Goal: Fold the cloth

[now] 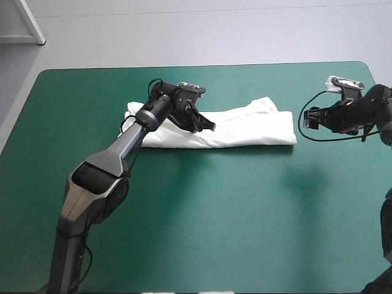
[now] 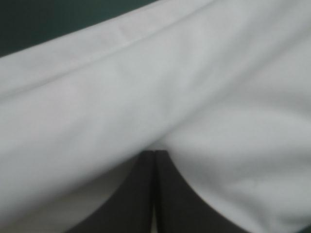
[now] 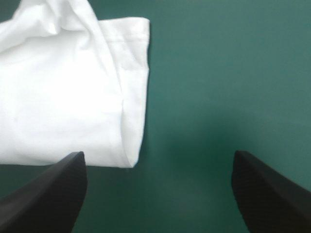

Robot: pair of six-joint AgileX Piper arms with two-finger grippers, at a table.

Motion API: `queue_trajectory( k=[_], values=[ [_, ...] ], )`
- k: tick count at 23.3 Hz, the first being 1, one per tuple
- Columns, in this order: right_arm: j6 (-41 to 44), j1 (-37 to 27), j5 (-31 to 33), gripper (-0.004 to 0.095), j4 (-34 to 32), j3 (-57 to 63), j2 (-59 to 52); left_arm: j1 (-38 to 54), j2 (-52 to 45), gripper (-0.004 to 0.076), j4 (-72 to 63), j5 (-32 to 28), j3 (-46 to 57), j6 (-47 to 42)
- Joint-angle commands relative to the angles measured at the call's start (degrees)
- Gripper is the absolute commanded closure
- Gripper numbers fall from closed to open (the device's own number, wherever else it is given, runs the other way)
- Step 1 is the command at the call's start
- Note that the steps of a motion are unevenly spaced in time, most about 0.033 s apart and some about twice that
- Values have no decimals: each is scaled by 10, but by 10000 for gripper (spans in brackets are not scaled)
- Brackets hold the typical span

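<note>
Count: one T-shirt, two grippers, two black fingers on each.

T-shirt: white, folded into a long narrow band. It lies flat on the teal-green tabletop, in the far half and well clear of all four edges. The long axis runs left to right, roughly parallel to the far edge, with the right end sitting about as far from the near edge as the left. The right end is a straight, squared fold edge facing the table's right edge. The left end is looser and more rumpled. One soft bulge rises on the far long side, toward the right end.

Left gripper: over the band, left of its middle, pointing toward the right end. In the left wrist view the fingers meet in one pointed arch. White cloth folds converge at the tip and fill the field around it, so the gripper is closed on the T-shirt.

Right gripper: over bare cover just beyond the band's right end, pointing back at it. Its fingers stand wide apart with only cover between them, and it holds nothing. The band's squared end corner lies just ahead of one finger, apart from it.
</note>
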Motion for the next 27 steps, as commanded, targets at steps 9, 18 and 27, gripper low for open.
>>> queue_trajectory(
  k=[9, 18, 27],
  values=[
    [-78, -4, -33, 145, 165, -13, 52, -10, 17, 732, -8, 0, -15, -3],
    [-123, 21, -4, 228, 259, -13, 140, -20, 16, 732, -6, 6, -15, -6],
    [-123, 81, -75, 590, 242, -13, 140, -20, 16, 732, -6, 9, -15, -10]
  ],
)
